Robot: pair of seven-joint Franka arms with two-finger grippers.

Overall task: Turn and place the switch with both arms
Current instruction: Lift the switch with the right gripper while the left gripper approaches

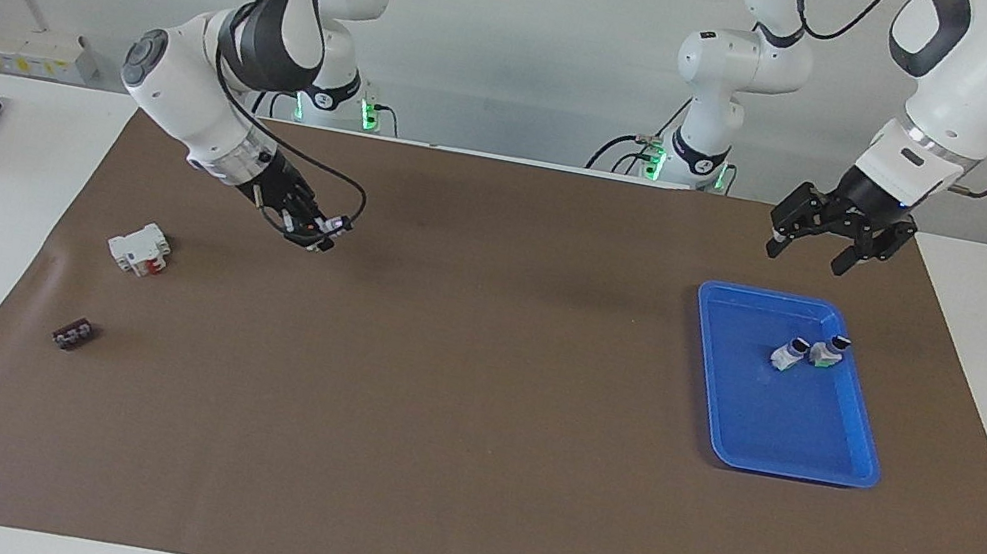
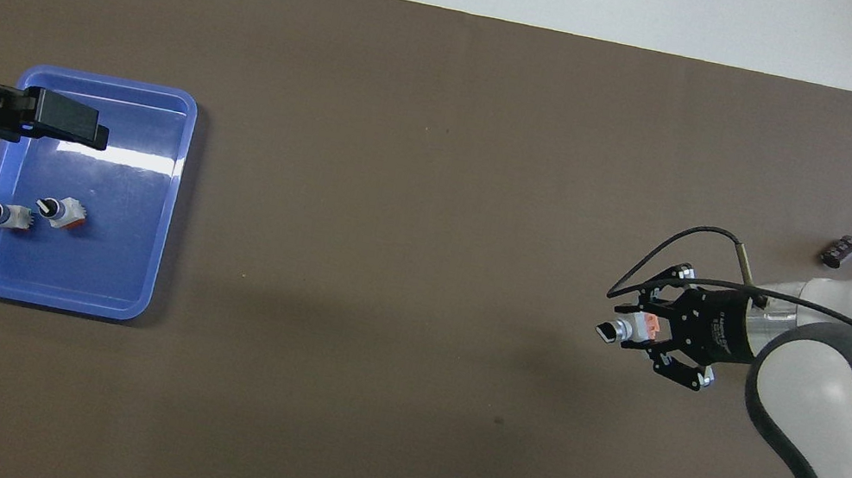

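Black fingers of the right gripper (image 1: pixel 320 236) are clamped on the switch (image 2: pixel 632 329), held in the air over the brown mat (image 1: pixel 459 474) toward the right arm's end of the table. Spread apart and holding nothing, the left gripper (image 1: pixel 807 254) hangs over the blue tray (image 1: pixel 862 446), where two other switches (image 1: pixel 808 353) lie. On the mat sit a white block with a red part (image 1: pixel 139 248) and a small dark part (image 1: pixel 72 334).

Small white-grey switch (image 2: pixel 632 329) with orange block on top, black knob tip pointing 9 o'clock in overhead view. Tilted, lifted clear above brown mat.
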